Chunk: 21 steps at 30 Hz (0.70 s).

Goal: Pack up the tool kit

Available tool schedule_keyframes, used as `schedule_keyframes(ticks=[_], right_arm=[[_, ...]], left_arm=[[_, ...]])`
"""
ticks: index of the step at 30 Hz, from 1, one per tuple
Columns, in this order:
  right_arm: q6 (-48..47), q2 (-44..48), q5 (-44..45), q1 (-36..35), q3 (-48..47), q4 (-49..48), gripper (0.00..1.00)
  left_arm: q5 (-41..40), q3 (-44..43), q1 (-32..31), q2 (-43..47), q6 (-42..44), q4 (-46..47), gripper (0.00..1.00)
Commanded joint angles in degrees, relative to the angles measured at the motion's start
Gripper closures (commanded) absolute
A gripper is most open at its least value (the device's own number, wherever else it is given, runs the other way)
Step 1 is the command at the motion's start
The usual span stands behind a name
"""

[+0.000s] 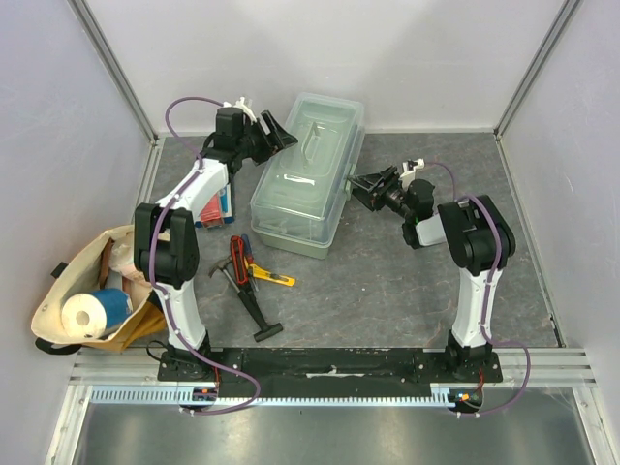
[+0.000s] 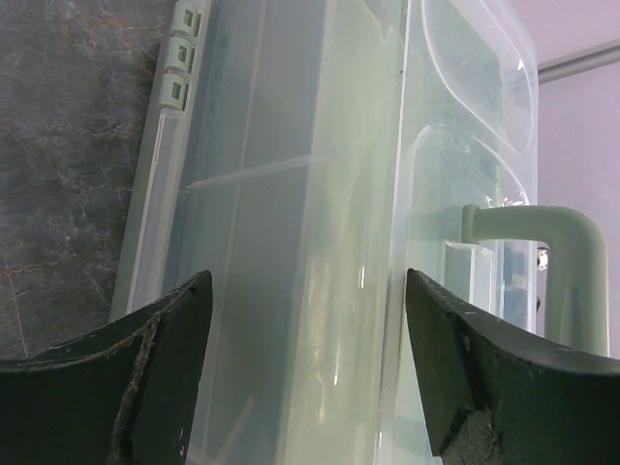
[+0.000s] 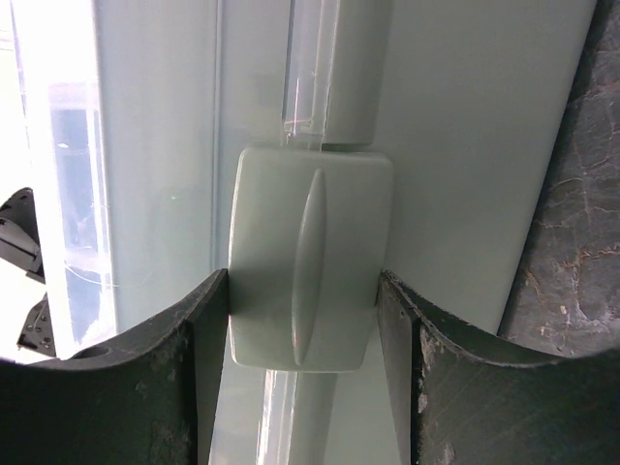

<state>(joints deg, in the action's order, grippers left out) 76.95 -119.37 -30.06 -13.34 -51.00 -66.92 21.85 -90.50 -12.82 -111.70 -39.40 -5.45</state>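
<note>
Far middle of the table (image 1: pixel 387 291): the toolbox (image 1: pixel 308 174) sits here, skewed, its far short end close to the back wall (image 1: pixel 387 58); we find its lid (image 2: pixel 465 116) down.
Near-left of the box: the hammer (image 1: pixel 250 308), the red-black cutter (image 1: pixel 239 254) and the yellow knife (image 1: pixel 274 277) lie loose on the table, all outside the box. The knife is nearest the box's near corner but apart from it.
Right gripper (image 1: pixel 360 184): at the box's right long side; its jaws are closed against the two flanks of the latch (image 3: pixel 310 271).
Left gripper (image 1: pixel 279 134): over the far-left long side, by the hinges (image 2: pixel 179 58); its jaws stand wide apart, gripping nothing that we can see.
Step in hand: we judge it to be unlatching, since nothing can go in until the lid is up.
Next move: we expect the latch must swing off the lid's lip; the left arm would likely steady the box or lift the lid by its handle (image 2: pixel 552 252).
Open room: bare table lies to the right and near side of the box. We have little room behind it, and the left side is crowded by the packet (image 1: pixel 221 205), with the cloth bag (image 1: pixel 87 300) at the left edge.
</note>
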Motion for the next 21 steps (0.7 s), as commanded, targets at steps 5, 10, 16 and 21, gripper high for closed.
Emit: schedule_keyframes(ticks=[5, 10, 16, 21], right_arm=[[-6.37, 7.40, -1.49, -5.82, -3.31, 0.02, 0.80], [-8.92, 9.15, 0.00, -5.90, -3.75, 6.34, 0.80], [-10.76, 9.77, 0.71, -5.73, -4.63, 11.09, 0.78], [-11.74, 9.16, 2.55, -5.64, -2.00, 13.40, 0.24]], left_arm=[[6.63, 1.29, -11.35, -4.93, 3.45, -16.34, 0.30], [4.61, 0.68, -11.44, -5.02, 4.06, -17.66, 0.30], [3.03, 0.41, -11.53, -4.93, 4.50, -18.36, 0.30], [2.06, -0.47, -11.26, -4.49, 5.03, -19.15, 0.29]])
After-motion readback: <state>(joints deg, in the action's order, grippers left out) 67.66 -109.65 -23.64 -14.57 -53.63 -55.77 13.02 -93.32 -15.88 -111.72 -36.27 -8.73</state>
